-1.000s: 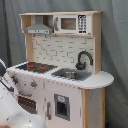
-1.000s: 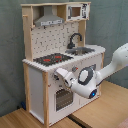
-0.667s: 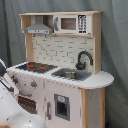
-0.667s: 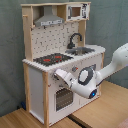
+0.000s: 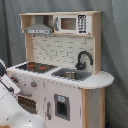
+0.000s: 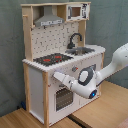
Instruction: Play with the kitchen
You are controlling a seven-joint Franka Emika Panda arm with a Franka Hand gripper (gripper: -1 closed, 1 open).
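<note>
Now the robot arm [image 6: 107,67] reaches at the front of the kitchen [image 6: 60,60].
Its pincer [image 6: 54,76] sits against the panel just below the stovetop [image 6: 52,58], above the oven door [image 6: 62,97] (whether its fingers are spread cannot be told); the kitchen stands on a wooden worktop [image 6: 105,112], sink [image 5: 71,75] beside the stovetop.

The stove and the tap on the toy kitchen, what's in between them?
In both exterior views the sink sits between the stovetop and the black faucet, which stands at its far edge.
</note>
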